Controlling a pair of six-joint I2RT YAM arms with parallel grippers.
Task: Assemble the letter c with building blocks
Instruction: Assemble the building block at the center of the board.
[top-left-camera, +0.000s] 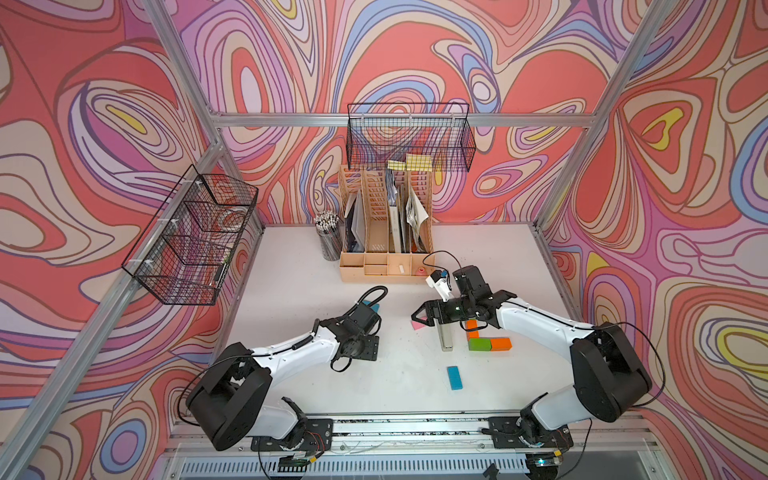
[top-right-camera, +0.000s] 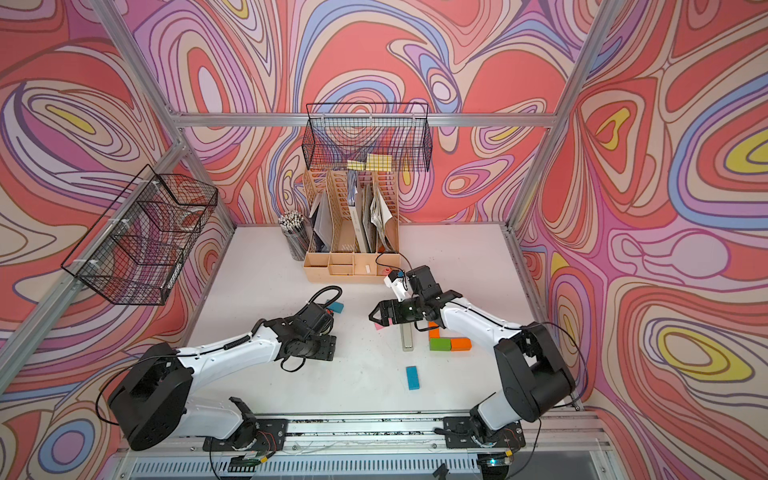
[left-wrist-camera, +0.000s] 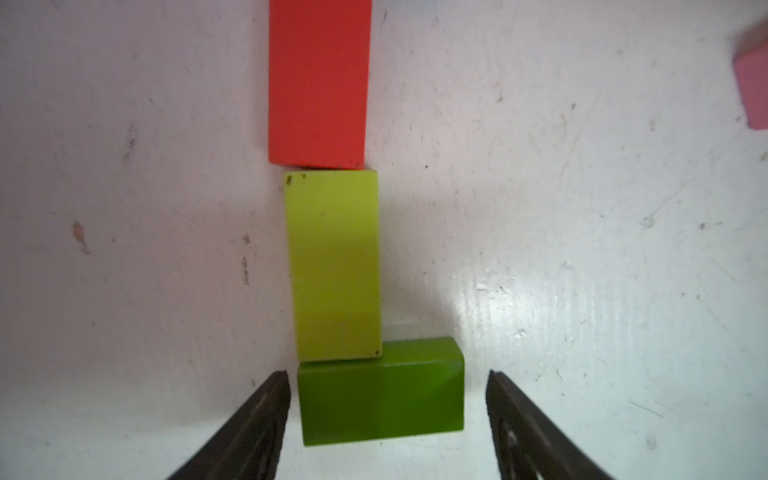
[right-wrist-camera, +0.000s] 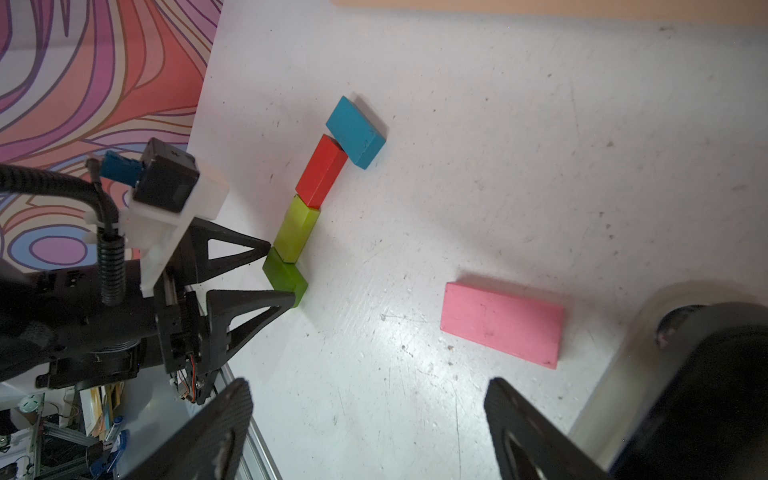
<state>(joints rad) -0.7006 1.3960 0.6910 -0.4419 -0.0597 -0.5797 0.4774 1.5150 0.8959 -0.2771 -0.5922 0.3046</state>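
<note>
On the white table a blue block (right-wrist-camera: 355, 132), a red block (right-wrist-camera: 322, 172), a lime block (right-wrist-camera: 296, 227) and a dark green block (left-wrist-camera: 380, 392) lie end to end in a bracket shape. The blue and green blocks turn off the same side. My left gripper (left-wrist-camera: 388, 374) is open, and its fingers straddle the green block with a small gap at each side. In the top views that wrist hides it. My right gripper (right-wrist-camera: 365, 399) hangs open over bare table, close to a loose pink block (right-wrist-camera: 503, 324). A second blue block (top-left-camera: 454, 377) lies alone nearer the front.
An orange block (top-left-camera: 471, 328), a green block (top-left-camera: 478, 344) and another orange block (top-left-camera: 500, 343) form an L under the right arm. A silver stapler (top-left-camera: 445, 336) lies beside it. A wooden file organiser (top-left-camera: 386, 249) and a pencil cup (top-left-camera: 329, 241) stand at the back.
</note>
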